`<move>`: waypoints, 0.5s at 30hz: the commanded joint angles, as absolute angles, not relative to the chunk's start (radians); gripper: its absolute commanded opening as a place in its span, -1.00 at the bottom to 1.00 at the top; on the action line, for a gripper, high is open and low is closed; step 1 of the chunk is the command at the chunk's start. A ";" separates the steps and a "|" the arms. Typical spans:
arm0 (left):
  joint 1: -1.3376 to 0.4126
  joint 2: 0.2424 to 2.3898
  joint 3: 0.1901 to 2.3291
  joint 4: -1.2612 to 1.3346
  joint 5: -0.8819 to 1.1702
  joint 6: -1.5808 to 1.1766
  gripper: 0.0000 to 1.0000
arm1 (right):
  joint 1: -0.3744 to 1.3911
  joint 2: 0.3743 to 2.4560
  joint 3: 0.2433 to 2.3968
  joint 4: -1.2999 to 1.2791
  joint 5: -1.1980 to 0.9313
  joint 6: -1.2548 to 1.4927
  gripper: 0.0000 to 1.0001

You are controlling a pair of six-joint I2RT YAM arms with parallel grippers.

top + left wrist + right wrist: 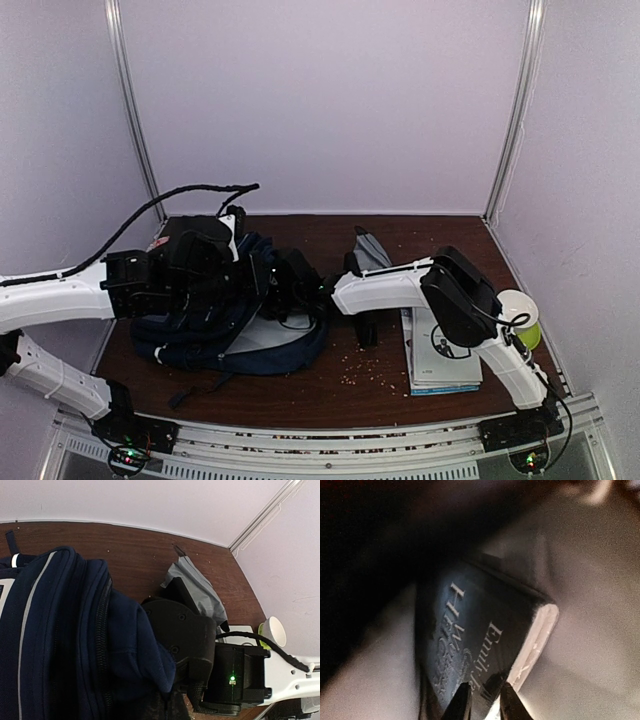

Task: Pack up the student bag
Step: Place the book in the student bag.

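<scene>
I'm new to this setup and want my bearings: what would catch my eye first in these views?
The navy student bag sprawls across the left half of the table. Inside it, a dark book with pale lettering fills the right wrist view, with the right gripper straddling its near edge. Booklets and a white cup sit at the table's right.
</scene>
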State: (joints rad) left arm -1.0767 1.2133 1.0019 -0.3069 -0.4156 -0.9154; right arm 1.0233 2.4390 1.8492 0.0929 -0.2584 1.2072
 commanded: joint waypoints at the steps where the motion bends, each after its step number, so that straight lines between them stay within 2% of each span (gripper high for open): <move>1: -1.089 1.209 1.018 -0.145 -0.392 -0.911 -1.00 | 1.055 2.449 1.936 0.233 -0.378 1.185 -0.49; 3: -1.089 1.208 1.025 -0.156 -0.396 -0.908 -1.00 | 1.052 2.445 1.942 0.214 -0.391 1.181 -0.38; 8: -1.088 1.158 1.008 -0.197 -0.454 -0.903 -1.00 | 1.045 2.269 1.768 0.190 -0.347 1.113 -0.13; 15: -1.086 1.045 0.977 -0.262 -0.555 -0.899 -1.00 | 1.046 2.032 1.587 0.073 -0.328 1.011 0.04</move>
State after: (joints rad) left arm -1.0771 1.1393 0.9749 -0.3313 -0.4900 -0.9138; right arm 1.0351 2.1853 1.6409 0.0849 -0.3244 1.0954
